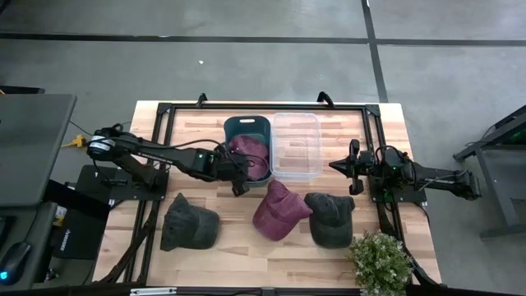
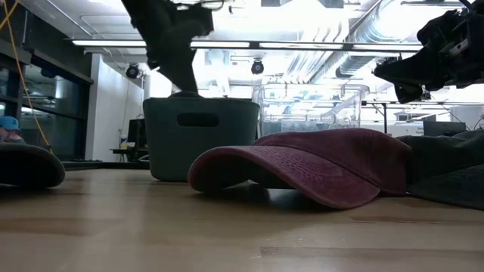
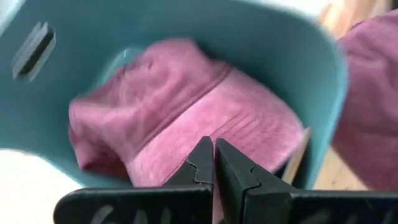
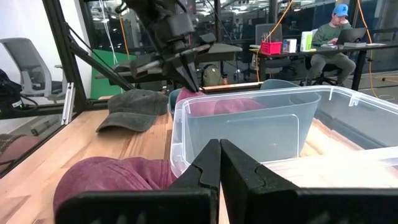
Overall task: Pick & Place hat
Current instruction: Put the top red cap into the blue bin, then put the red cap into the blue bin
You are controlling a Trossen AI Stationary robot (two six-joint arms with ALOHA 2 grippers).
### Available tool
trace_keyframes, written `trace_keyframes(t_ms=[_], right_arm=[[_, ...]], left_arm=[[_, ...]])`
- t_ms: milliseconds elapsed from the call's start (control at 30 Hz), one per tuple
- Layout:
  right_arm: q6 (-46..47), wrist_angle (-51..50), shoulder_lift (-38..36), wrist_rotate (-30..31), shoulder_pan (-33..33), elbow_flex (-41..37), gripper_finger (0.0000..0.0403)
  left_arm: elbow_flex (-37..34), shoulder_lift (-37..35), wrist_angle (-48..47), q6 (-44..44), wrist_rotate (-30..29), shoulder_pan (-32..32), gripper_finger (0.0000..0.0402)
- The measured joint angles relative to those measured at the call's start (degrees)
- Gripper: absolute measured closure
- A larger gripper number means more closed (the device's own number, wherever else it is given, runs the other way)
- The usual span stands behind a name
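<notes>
Maroon hat (image 1: 251, 154) lies inside the teal bin (image 1: 246, 125), not gripped. Left gripper (image 1: 239, 187) hangs at the bin's near edge, fingers closed on nothing. Clear bin (image 1: 295, 145) sits touching the teal bin's right side. Second maroon hat (image 1: 279, 210) lies on the table (image 1: 362, 131) in front of the bins, between two dark hats (image 1: 189, 222) (image 1: 330, 218). Right gripper (image 1: 333, 166) waits right of the clear bin, fingers closed, empty. Potted plant (image 1: 380, 261) at the table's near right corner.
</notes>
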Motion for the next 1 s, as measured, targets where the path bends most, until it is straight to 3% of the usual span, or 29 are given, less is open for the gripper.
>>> trace_keyframes(t_ms=[133, 333, 733, 867, 1000], right_arm=[[0.0, 0.0, 0.0, 0.0, 0.0, 0.0, 0.0402], [0.0, 0.0, 0.0, 0.0, 0.0, 0.0, 0.0402], [0.0, 0.0, 0.0, 0.0, 0.0, 0.0, 0.0402], [0.0, 0.0, 0.0, 0.0, 0.0, 0.0, 0.0402], [0.0, 0.0, 0.0, 0.0, 0.0, 0.0, 0.0402]], left_arm=[[0.0, -0.2, -1.2, -7.9, 0.4, 0.7, 0.0401], [0.0, -0.2, -4.4, -18.5, 8.0, 1.7, 0.0401], [0.1, 3.0, -4.5, -22.0, 11.8, 2.3, 0.0401], [0.0, 4.1, -4.6, -22.0, 8.7, 2.7, 0.0401], [0.0, 4.1, -5.2, -22.1, 9.6, 3.4, 0.0401]])
